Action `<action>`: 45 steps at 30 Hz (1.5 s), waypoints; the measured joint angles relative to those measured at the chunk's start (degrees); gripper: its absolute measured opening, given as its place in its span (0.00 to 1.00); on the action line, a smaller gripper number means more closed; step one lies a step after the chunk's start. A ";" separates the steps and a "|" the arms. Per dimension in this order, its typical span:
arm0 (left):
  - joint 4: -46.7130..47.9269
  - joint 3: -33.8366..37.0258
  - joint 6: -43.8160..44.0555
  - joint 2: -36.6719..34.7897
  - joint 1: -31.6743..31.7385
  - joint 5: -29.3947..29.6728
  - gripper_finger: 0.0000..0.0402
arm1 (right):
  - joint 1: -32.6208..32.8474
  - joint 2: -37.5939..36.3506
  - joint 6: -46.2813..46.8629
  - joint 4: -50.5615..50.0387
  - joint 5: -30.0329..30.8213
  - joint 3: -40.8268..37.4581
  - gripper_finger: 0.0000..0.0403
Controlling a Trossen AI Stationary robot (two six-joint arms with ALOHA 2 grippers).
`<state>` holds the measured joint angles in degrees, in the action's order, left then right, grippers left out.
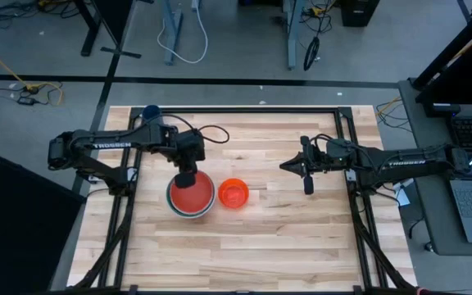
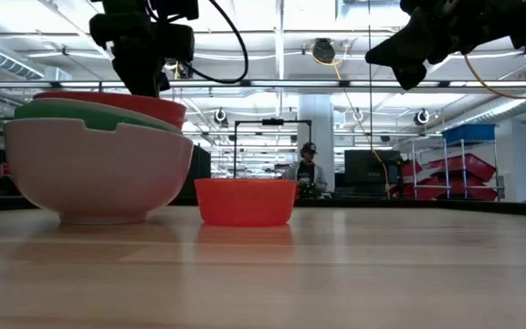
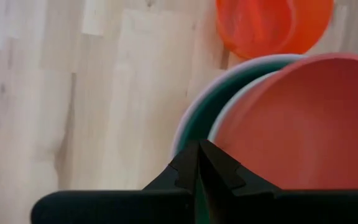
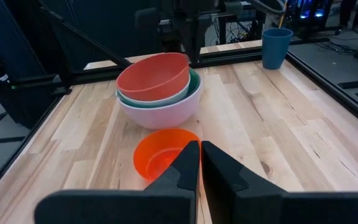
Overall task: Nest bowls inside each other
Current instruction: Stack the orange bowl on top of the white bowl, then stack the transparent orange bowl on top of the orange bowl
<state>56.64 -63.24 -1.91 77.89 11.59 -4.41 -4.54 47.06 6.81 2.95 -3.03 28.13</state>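
Note:
A stack of bowls stands left of the table's middle: a large white bowl holds a green one, a smaller white one and, on top, a tilted red bowl. A small orange-red bowl rests on its base on the wood just right of the stack. My left gripper is shut and points down over the stack's far-left rim. My right gripper is shut and hangs in the air right of the orange-red bowl, holding nothing. My left gripper comes from above with its shut fingertips at the rim of the red bowl, on the raised side of that tilted bowl. Whether the fingertips touch the rim, I cannot tell.
A dark blue cup stands at the table's far left corner. A black frame rail runs along the table's edges. Bare wood lies near the front edge and between the orange-red bowl and my right arm.

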 joint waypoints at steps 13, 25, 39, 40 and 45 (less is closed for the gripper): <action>1.37 -1.59 0.86 -3.41 3.82 8.66 0.00 | 0.93 11.98 8.97 5.42 -0.37 0.45 0.00; 2.52 -0.86 -7.68 -14.53 14.30 11.04 0.00 | 0.78 31.75 9.90 7.73 -1.33 15.75 0.12; 6.94 5.28 -12.09 -23.84 21.64 10.36 0.00 | 0.00 51.73 14.70 -18.09 -2.15 39.28 0.22; 6.87 5.33 -12.27 -24.57 21.90 10.92 0.00 | 0.00 52.39 14.60 -19.66 -2.70 40.11 0.23; 6.23 5.29 -13.03 -27.51 22.63 11.49 0.00 | 0.02 53.64 14.27 -26.37 -3.57 40.74 0.29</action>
<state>62.87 -57.95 -14.94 50.38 34.21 7.08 -4.51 100.69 21.08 -23.41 -6.60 68.86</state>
